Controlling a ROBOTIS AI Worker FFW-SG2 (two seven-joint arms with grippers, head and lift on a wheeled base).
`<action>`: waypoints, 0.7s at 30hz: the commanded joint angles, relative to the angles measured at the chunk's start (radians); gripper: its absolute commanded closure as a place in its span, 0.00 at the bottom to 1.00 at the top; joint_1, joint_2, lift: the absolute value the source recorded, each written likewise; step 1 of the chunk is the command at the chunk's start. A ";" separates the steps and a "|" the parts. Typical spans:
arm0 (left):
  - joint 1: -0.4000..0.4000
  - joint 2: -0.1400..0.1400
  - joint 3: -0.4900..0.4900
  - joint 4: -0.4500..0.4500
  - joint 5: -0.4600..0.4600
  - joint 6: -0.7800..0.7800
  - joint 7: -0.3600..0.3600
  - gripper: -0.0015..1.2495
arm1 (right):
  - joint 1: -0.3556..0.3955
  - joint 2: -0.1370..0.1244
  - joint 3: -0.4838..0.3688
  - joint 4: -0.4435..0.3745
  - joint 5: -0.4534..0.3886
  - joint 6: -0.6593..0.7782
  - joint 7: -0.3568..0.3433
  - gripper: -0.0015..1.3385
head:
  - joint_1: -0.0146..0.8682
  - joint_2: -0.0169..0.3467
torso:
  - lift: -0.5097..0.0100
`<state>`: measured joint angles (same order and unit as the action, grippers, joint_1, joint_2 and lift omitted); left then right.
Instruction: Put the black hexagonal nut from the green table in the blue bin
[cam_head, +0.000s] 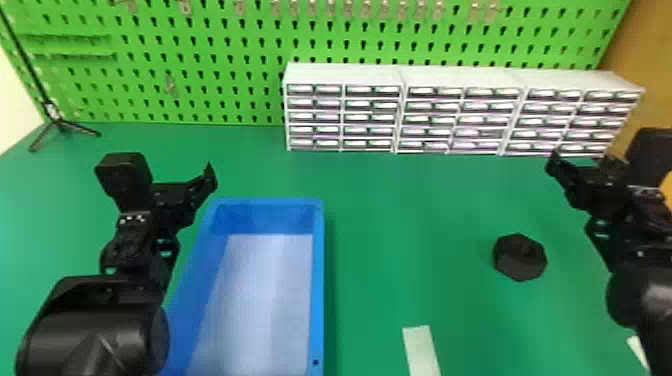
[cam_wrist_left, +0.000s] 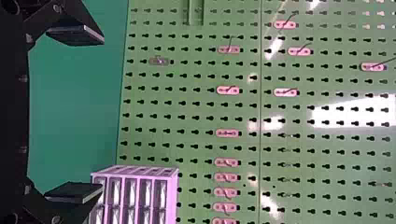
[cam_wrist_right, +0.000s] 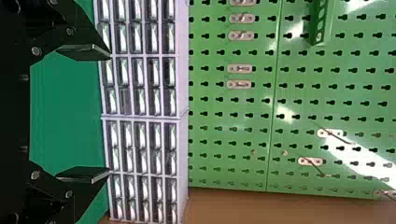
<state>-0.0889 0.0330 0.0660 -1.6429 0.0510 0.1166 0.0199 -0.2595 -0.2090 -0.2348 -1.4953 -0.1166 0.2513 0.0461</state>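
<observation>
Head view: black hexagonal nut (cam_head: 520, 257) on green surface (cam_head: 400, 215), right of blue bin (cam_head: 318, 280), between bin and right claw (cam_head: 575, 182). Left claw (cam_head: 187, 195) left of bin. White drawer units (cam_head: 345, 77) at back.

Left wrist view: left claw (cam_wrist_left: 102, 114) wide open, holding nothing.

Right wrist view: right claw (cam_wrist_right: 110, 113) wide open, nothing between fingers (cam_wrist_right: 84, 51).

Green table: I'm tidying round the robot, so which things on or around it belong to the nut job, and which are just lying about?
For the job:
- black nut, on the green table
- blue bin
- right gripper, probably, being nearer the nut

Just about:
- pale strip
- small drawers
- black stand
- pegboard
</observation>
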 joint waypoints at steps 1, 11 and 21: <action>0.001 0.001 0.001 0.000 0.000 0.000 0.000 0.14 | 0.011 -0.003 -0.006 -0.014 -0.005 0.025 0.006 0.30 | 0.79 0.12 | 0.80; 0.003 -0.001 0.003 -0.002 0.000 0.000 0.000 0.14 | 0.051 -0.003 -0.041 -0.071 -0.008 0.128 0.063 0.30 | 0.79 0.12 | 0.80; 0.003 0.001 0.006 -0.003 -0.002 0.002 0.000 0.14 | 0.102 -0.004 -0.070 -0.117 -0.002 0.249 0.144 0.30 | 0.79 0.12 | 0.80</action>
<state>-0.0850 0.0332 0.0717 -1.6456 0.0505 0.1170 0.0199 -0.1771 -0.2117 -0.2908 -1.5888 -0.1209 0.4534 0.1709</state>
